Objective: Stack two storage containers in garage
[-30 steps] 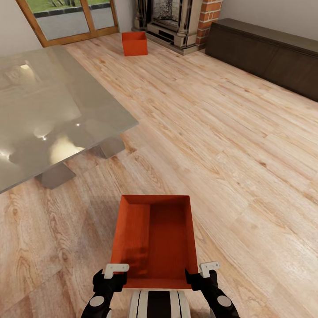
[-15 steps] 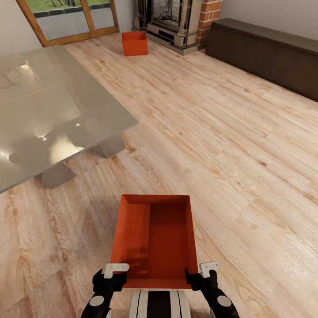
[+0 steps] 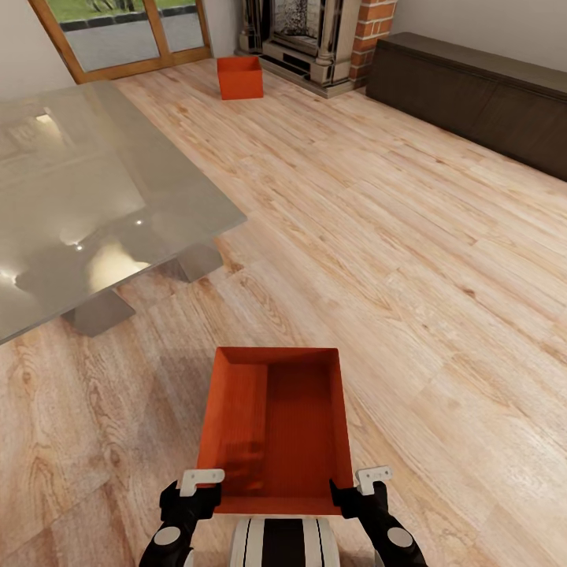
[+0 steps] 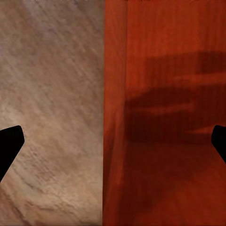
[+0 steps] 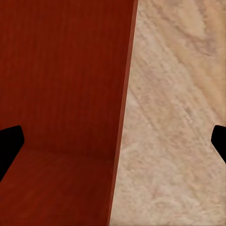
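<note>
Wood-plank living-room flooring (image 3: 409, 260) spreads beneath a near storage container (image 3: 272, 425), its walls straddled by the left gripper (image 3: 201, 482) and right gripper (image 3: 364, 482), jaws apart.

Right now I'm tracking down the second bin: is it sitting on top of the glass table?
No, the second storage container sits on the wood-plank floor near the fireplace, well beyond the glass table.

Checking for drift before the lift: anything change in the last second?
Only the left gripper: it slid slightly outward, to the left. Its jaws are open across the bin's wall, as are the right gripper's. The near bin, the far bin by the fireplace and the glass table stayed put.
</note>
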Motion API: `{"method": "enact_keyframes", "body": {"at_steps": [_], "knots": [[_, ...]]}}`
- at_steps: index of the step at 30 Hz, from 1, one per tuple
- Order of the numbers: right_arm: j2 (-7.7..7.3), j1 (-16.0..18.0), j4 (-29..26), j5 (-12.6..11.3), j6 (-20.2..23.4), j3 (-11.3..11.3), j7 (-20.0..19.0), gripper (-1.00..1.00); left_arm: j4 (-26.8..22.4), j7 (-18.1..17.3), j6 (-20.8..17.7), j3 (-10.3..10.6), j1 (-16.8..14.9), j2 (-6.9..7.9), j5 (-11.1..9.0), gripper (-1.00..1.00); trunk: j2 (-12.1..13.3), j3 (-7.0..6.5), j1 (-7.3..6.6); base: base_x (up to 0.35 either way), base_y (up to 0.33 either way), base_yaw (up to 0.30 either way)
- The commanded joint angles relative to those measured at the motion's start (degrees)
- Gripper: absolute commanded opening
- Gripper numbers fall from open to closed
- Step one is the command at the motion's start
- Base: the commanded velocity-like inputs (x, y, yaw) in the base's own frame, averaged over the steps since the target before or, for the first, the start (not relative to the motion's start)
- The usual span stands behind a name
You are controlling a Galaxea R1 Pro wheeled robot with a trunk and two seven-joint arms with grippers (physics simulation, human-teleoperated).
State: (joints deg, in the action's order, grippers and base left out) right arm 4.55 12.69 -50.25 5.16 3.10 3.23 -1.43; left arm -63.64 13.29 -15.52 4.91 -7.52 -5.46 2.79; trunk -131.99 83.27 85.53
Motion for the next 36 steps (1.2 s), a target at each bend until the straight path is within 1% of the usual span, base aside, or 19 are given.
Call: {"method": "enact_keyframes", "body": {"at_steps": [1, 18, 19, 36], "knots": [[0.02, 0.0, -0.1, 0.5, 0.3, -0.1, -0.1, 1.0, -0.1, 0.3, -0.3, 0.1, 0.0, 0.0, 0.3, 1.0, 0.0, 0.03, -0.01, 0.0, 0.0, 0.0], [0.02, 0.0, -0.1, 0.6, 0.3, -0.1, -0.1, 1.0, 0.0, 0.2, -0.4, 0.1, 0.0, -0.07, 0.3, 1.0, 0.0, 0.03, -0.01, 0.0, 0.0, 0.0], [0.02, 0.0, -0.1, 0.6, 0.3, -0.1, -0.1, -1.0, 0.0, 0.2, -0.4, 0.1, 0.0, -0.07, 0.3, -1.0, 0.0, 0.03, -0.01, 0.0, 0.0, 0.0], [0.02, 0.0, -0.1, 0.6, 0.3, -0.1, -0.2, -1.0, 0.0, 0.1, -0.3, 0.1, 0.0, -0.07, 0.3, -1.0, 0.0, 0.03, -0.01, 0.0, 0.0, 0.0]]}}
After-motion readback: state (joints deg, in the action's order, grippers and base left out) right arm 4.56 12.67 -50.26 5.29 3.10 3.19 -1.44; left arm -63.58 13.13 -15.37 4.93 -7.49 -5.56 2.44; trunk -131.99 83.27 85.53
